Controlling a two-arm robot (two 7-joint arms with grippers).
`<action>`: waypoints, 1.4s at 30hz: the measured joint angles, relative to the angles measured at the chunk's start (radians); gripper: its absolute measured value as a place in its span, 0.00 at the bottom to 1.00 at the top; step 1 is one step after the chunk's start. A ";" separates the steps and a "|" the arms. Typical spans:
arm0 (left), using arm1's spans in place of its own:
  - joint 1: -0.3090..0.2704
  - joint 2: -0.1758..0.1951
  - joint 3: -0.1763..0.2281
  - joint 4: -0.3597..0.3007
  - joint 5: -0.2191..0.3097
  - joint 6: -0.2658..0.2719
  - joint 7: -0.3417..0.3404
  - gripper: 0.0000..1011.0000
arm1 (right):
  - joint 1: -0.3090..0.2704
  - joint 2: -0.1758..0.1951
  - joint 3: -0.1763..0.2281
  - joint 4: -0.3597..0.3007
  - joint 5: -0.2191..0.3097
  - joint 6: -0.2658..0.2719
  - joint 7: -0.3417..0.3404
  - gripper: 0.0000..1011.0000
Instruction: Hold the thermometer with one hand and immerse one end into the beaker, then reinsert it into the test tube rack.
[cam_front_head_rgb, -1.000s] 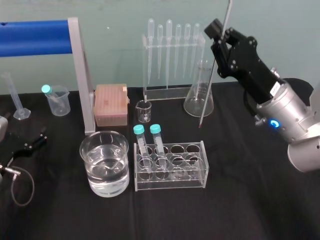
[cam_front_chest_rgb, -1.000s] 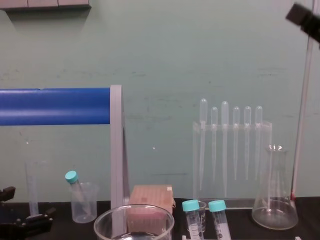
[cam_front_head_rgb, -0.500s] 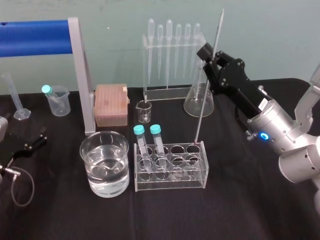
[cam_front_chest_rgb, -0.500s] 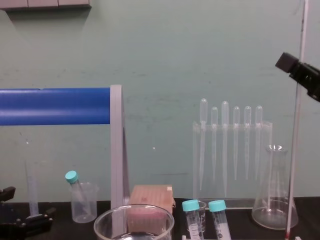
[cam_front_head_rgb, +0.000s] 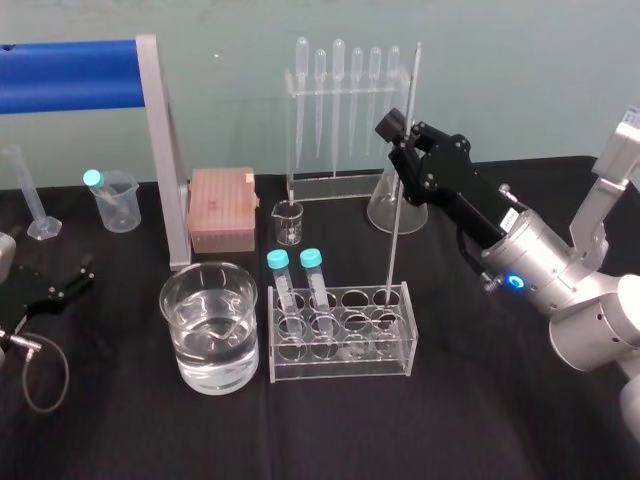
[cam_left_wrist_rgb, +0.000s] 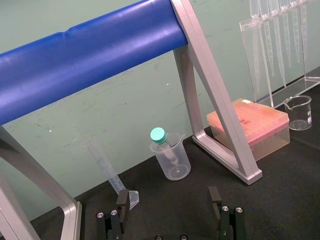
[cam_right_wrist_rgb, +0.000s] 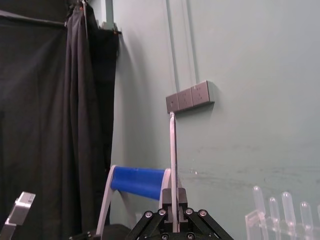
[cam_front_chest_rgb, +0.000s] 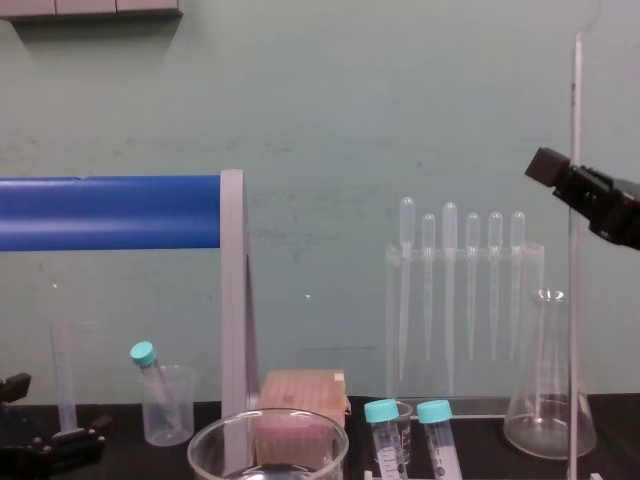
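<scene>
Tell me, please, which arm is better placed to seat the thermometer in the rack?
The right: its tool is shut on the thermometer, lower end at the rack; the left tool lies open, far left.

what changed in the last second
The right end effector, shut on the thermometer, swung left and down, lowering its tip into the back right hole of the test tube rack. The beaker, capped tubes and open left end effector stayed put.

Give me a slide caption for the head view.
Right hand holds the thermometer upright, lower end in the test tube rack beside the beaker.
</scene>
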 joint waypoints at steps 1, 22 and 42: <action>0.000 0.000 0.000 0.000 0.000 0.000 0.000 1.00 | 0.001 0.000 -0.002 0.003 -0.002 0.001 0.000 0.05; 0.000 0.000 0.000 0.000 0.000 0.000 0.000 1.00 | 0.049 -0.028 -0.037 0.131 -0.004 -0.002 0.052 0.06; 0.000 0.000 0.000 0.000 0.000 0.000 0.000 1.00 | 0.058 -0.030 -0.051 0.163 -0.005 0.048 0.033 0.05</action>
